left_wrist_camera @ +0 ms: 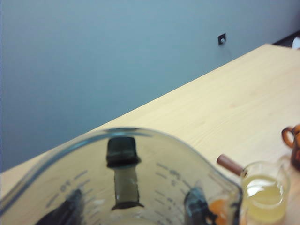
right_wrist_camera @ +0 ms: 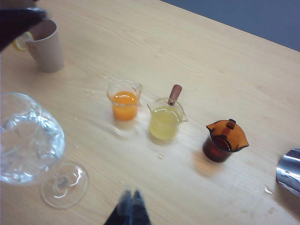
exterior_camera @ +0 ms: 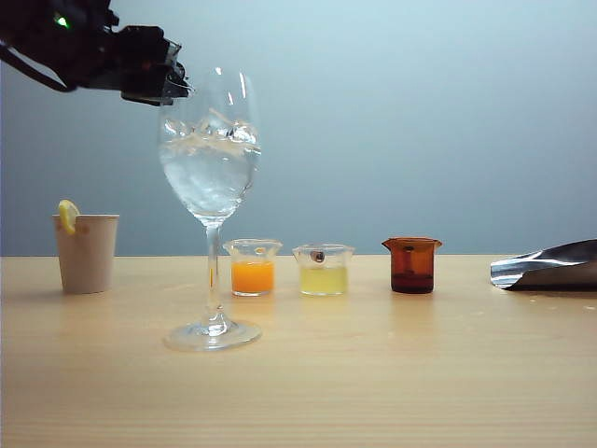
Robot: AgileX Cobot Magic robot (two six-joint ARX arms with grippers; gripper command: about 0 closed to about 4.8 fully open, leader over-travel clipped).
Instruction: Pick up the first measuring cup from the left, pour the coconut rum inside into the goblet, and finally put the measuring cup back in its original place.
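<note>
High at the left of the exterior view, my left gripper [exterior_camera: 173, 86] hangs beside the rim of the goblet [exterior_camera: 210, 159]. It is shut on the first measuring cup [left_wrist_camera: 154, 159], a smoky clear cup with printed marks. The cup fills the left wrist view between two dark fingers [left_wrist_camera: 65, 213]. Whether any coconut rum is in the cup I cannot tell. The goblet [right_wrist_camera: 28, 140] holds ice and clear liquid [exterior_camera: 209, 182]. My right gripper [right_wrist_camera: 131, 201] is shut and holds nothing; it hovers over the table in front of the row of cups, out of the exterior view.
Right of the goblet stand a cup of orange liquid [exterior_camera: 253, 268], a cup of pale yellow liquid [exterior_camera: 324, 270] and an amber cup [exterior_camera: 411, 264]. A paper cup with a lemon slice [exterior_camera: 86, 252] is at the left. A shiny metal scoop [exterior_camera: 550, 265] lies at the right edge.
</note>
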